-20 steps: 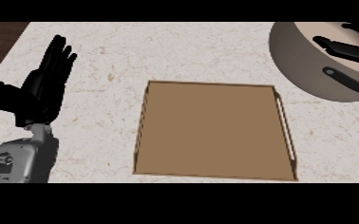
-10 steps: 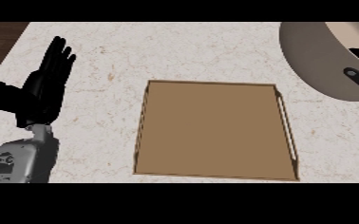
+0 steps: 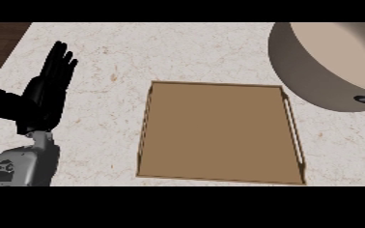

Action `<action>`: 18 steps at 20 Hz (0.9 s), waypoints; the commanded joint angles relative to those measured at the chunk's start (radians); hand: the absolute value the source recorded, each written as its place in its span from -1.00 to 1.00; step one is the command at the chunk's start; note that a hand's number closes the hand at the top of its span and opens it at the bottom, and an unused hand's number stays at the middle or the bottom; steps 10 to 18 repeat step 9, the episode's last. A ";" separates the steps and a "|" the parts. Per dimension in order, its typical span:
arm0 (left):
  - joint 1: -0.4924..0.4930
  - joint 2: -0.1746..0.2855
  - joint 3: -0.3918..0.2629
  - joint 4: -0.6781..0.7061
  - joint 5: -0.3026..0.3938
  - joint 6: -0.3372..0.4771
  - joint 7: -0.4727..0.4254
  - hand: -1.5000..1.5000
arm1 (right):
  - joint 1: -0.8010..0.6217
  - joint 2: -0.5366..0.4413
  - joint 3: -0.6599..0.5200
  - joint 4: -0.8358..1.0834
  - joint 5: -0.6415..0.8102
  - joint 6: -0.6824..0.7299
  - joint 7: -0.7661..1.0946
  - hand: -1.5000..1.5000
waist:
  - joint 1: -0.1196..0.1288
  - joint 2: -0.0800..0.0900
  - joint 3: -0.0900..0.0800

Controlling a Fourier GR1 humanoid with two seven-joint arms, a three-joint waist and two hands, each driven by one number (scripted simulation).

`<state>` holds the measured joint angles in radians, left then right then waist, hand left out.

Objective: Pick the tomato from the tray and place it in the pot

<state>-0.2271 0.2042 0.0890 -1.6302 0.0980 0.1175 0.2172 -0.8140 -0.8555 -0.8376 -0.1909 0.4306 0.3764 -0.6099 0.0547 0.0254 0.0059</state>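
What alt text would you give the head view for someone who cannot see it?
A shallow brown tray lies on a pale speckled counter with nothing visible on it. Part of a large round pot shows at upper right; no tomato is visible. The robot's left hand rests open at the left, fingers up.
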 commanded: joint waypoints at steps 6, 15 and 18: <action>-0.018 -0.003 -0.011 0.005 -0.015 0.001 0.001 0.00 | 0.048 -0.081 -0.004 0.018 -0.007 0.087 -0.037 -1.00 | 0.007 0.007 0.003; 0.000 0.005 0.000 -0.026 -0.011 0.006 0.021 0.00 | 0.105 -0.059 0.008 0.018 0.001 0.097 -0.092 -1.00 | 0.005 0.002 0.003; 0.000 0.005 0.000 -0.026 -0.011 0.006 0.021 0.00 | 0.105 -0.059 0.008 0.018 0.001 0.097 -0.092 -1.00 | 0.005 0.002 0.003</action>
